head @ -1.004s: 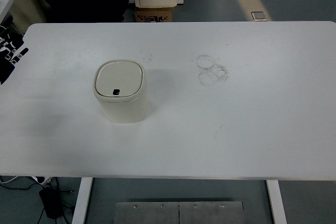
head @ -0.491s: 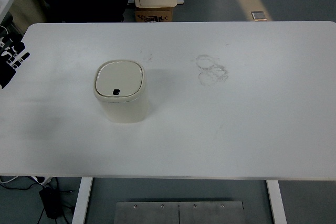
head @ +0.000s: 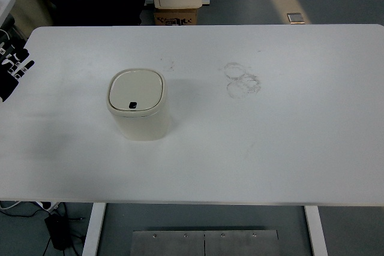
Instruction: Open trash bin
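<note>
The small cream plastic trash bin [head: 138, 104] with rounded square shape stands upright on the white table [head: 288, 148], in the left-centre part, approx. midway btw. far and near edge. Its lid [head: 136, 90] is closed and lies flat on top; a small dark button [head: 132, 105] sits at the lid's near edge. Nothing touches the bin.

The black left hand [head: 13, 67] with white markings shows only partly at the left picture edge, over the far-left part of the table, well apart from the bin. It holds nothing, and it is fully open.

To the right of the bin, near the table's far-centre, there are grey ring-shaped stains [head: 242, 80] on the surface.
</note>
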### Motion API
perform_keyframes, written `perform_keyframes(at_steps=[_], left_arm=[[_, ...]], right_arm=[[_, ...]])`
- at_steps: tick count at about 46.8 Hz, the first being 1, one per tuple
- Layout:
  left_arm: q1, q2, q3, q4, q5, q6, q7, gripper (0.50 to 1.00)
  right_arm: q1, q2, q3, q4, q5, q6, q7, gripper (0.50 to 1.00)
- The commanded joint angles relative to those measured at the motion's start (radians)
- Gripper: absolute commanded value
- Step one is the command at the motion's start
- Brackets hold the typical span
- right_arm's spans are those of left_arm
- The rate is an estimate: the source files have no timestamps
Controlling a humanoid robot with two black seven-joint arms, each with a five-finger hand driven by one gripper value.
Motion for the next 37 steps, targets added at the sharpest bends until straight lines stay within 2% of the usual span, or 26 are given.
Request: perform_keyframes(at_steps=[1,17,23,29,37], left_arm=[[0.001,-0.001,0.001,0.001,0.000,0.003,0.000,1.000],[-0.008,-0.012,0.003,-0.004,0.002,0.015,0.002,1.000],[-0.017,0.006,0.004,-0.025,0.002,0.023,0.005,1.000],[-0.034,0.071,0.004,-0.115,0.002,0.046,0.008,1.000],[-0.037,0.172,0.004,-0.299,0.002,0.133,0.012,1.000]], right_arm=[[0.000,0.000,0.000,0.000,0.000,0.000,0.000,0.991],[0.000,0.000,0.000,0.000,0.000,0.000,0.000,0.991],[0.000,0.000,0.000,0.000,0.000,0.000,0.000,0.991],[0.000,0.000,0.000,0.000,0.000,0.000,0.000,0.991],[0.000,0.000,0.000,0.000,0.000,0.000,0.000,0.991]])
